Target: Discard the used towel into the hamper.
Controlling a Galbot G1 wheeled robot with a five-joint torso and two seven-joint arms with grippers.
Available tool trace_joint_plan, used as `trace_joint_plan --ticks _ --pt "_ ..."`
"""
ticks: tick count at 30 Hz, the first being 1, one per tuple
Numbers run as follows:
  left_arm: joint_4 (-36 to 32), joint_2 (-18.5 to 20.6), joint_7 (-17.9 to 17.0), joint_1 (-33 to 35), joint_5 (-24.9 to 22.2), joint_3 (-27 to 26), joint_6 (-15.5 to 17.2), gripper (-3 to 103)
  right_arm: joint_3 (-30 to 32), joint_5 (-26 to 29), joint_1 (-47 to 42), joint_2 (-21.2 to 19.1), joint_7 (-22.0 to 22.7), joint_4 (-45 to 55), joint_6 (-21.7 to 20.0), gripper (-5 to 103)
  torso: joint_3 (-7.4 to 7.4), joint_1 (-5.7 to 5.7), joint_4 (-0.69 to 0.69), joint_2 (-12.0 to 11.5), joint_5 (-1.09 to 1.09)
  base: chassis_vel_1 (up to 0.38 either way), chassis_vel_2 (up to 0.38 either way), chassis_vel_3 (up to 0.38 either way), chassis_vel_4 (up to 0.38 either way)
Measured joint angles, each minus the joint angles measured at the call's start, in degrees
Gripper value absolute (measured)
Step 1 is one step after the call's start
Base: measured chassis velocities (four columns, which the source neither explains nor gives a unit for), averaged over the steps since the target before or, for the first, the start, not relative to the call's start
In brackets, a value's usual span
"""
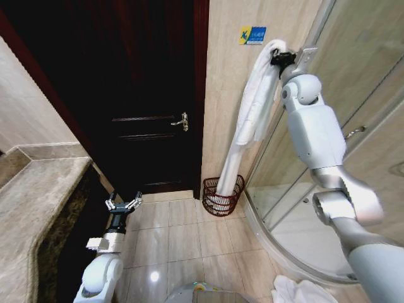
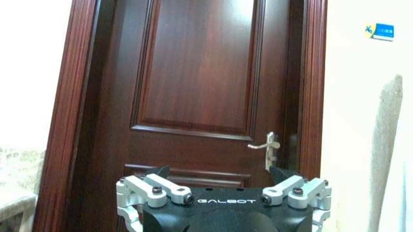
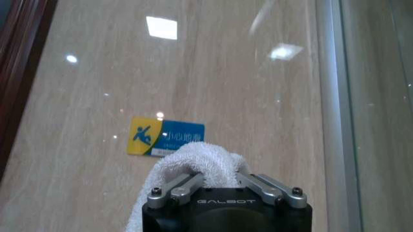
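White terry towel (image 1: pixel 252 113) hanging into the round reddish-brown wire hamper (image 1: pixel 222 196).
My right hand (image 1: pixel 282 59) grips its top; my left hand (image 1: pixel 123 203) gapes low; towel's end hidden inside.

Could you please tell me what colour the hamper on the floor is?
Reddish-brown open-weave; the hamper shows best in the head view.

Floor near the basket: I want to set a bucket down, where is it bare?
Bare tiles lie between the door and the left pincer. Crowded: the basket holding the towel end, by the shower glass.
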Motion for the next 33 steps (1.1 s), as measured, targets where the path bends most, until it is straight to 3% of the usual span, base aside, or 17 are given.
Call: trace_joint_plan --ticks 14,33 --pt "0.3 0.3 0.4 1.1 -0.1 -0.5 -1.1 100 0.6 -0.1 -0.4 1.7 0.6 -1.1 0.0 4 -2.67 -2.34 0.01 -5.1 0.00 0.000 0.000 0.000 0.000" --pt "-0.3 -0.2 1.1 2.1 -0.1 -0.7 -1.6 100 0.6 -0.1 -1.5 1.2 0.8 -1.5 0.1 4 -6.16 -5.36 0.01 -11.6 0.00 0.000 0.000 0.000 0.000"
